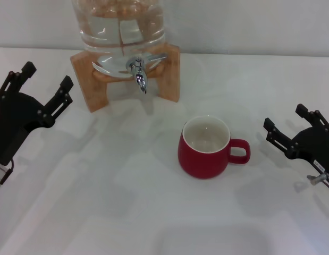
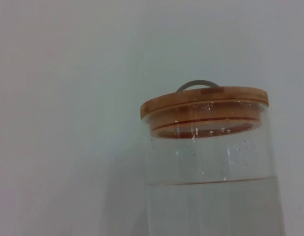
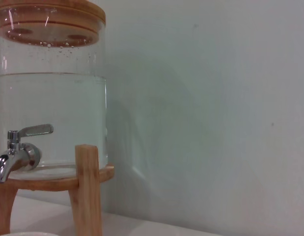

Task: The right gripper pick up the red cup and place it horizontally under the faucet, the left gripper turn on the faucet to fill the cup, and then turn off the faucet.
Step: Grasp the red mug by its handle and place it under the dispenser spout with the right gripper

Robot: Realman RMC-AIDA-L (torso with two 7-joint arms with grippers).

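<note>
While both arms hang back at the sides of the white counter (image 1: 100, 212), we see the red cup (image 1: 204, 150) standing upright near the counter's middle, mouth up and cream inside showing. Its loop handle points toward the counter's right edge, straight at the right gripper (image 1: 290, 123), which sits near that edge with its two black fingers spread and nothing between them. The cup is well apart from that claw.

At the counter's far edge we find the glass dispenser jar (image 1: 119, 24) on its wooden stand (image 1: 92, 74), partly filled with water under a wooden lid (image 2: 203, 98). The faucet (image 1: 138, 71) juts from the jar's base toward us, spout turned down, lever lying level along the jar's front. The cup stands nearer us than the spout and to its right, not beneath it.

We see the left gripper (image 1: 47, 77) near the counter's left edge, fingers spread and empty, pointing toward the far edge just beside the stand.
</note>
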